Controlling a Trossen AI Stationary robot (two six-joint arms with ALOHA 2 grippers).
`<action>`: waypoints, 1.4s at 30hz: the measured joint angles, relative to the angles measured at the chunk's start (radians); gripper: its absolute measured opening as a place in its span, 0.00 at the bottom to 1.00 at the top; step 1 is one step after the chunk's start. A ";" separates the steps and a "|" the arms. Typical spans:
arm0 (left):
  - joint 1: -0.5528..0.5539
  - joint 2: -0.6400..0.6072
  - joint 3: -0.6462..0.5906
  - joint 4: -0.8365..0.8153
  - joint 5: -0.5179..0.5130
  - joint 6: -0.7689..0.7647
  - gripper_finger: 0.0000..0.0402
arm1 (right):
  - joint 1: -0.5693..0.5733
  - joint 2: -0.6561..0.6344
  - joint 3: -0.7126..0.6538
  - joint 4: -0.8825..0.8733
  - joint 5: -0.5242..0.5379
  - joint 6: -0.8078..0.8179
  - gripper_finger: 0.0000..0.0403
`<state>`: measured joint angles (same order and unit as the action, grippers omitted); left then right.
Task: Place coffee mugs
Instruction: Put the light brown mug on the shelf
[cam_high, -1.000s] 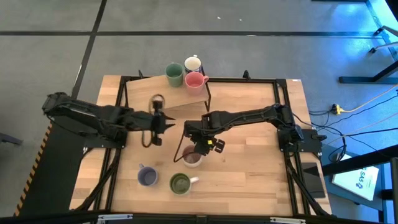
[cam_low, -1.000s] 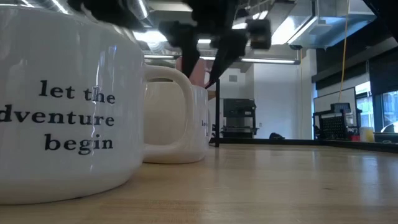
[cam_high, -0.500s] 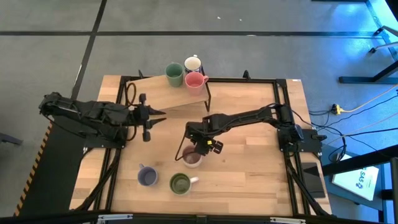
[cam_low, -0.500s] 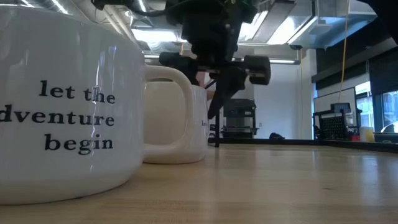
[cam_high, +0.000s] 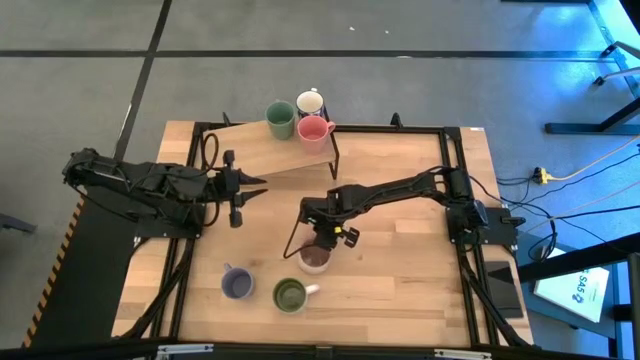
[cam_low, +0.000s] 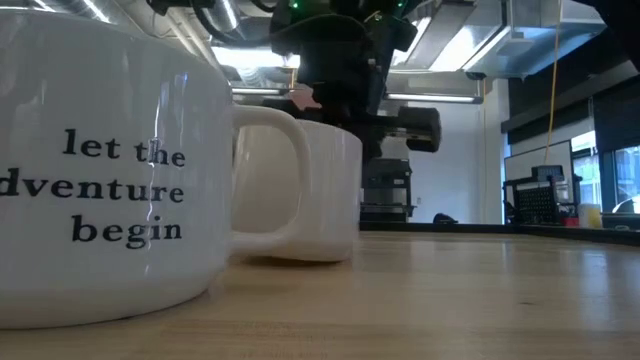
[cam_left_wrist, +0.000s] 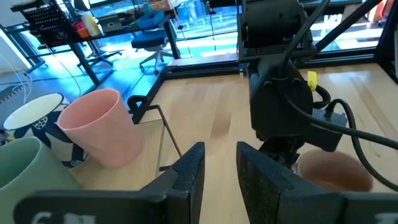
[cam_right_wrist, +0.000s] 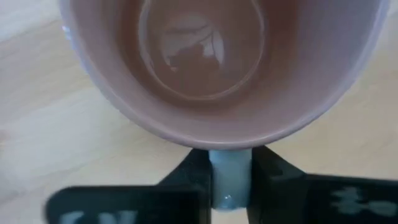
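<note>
A pale mug with a brown inside (cam_high: 315, 258) stands upright on the wooden table (cam_high: 420, 270), and my right gripper (cam_high: 322, 240) is shut on it from above. Its rim fills the right wrist view (cam_right_wrist: 217, 134). My left gripper (cam_left_wrist: 219, 171) waits at the table's left, level, slightly open with nothing between its fingers. A teal-green mug (cam_high: 280, 120), a white mug with a blue pattern (cam_high: 310, 103) and a pink mug (cam_high: 314, 128) stand on a raised wooden shelf (cam_high: 270, 155) at the far edge. My right gripper pinches the pale mug's handle (cam_right_wrist: 230, 177) between its two fingers (cam_right_wrist: 270, 171), on the mug's far side. The fingers point down from above, one on each flat side of the handle. The mug sits upright with its bottom (cam_low: 300, 255) on the table.
A lavender mug (cam_high: 237, 284) and a mug that is green inside with a white handle (cam_high: 290, 295) stand near the front edge; the latter's white, lettered side (cam_low: 100, 180) fills the low view's left. A black frame (cam_high: 335, 150) borders the shelf.
My right gripper has come down over the pale mug and shut on its handle; the mug has shifted a little on the table. My left gripper has drawn back toward the table's left edge.
</note>
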<state>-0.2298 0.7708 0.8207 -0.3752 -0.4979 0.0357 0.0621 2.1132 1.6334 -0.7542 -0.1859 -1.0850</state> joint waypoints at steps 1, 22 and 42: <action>0.000 0.000 0.000 0.000 -0.003 0.000 0.21 | 0.000 0.000 -0.001 -0.008 0.003 0.007 0.08; 0.000 -0.001 0.000 0.039 -0.016 0.000 0.21 | -0.036 0.002 0.184 -0.207 0.115 0.209 0.08; 0.000 -0.201 0.000 0.056 -0.120 -0.008 0.21 | -0.179 0.001 0.584 -0.303 0.274 0.716 0.08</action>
<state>-0.2298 0.5702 0.8204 -0.3191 -0.6182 0.0273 -0.1168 2.1143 2.2173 -1.0573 0.0881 -0.3692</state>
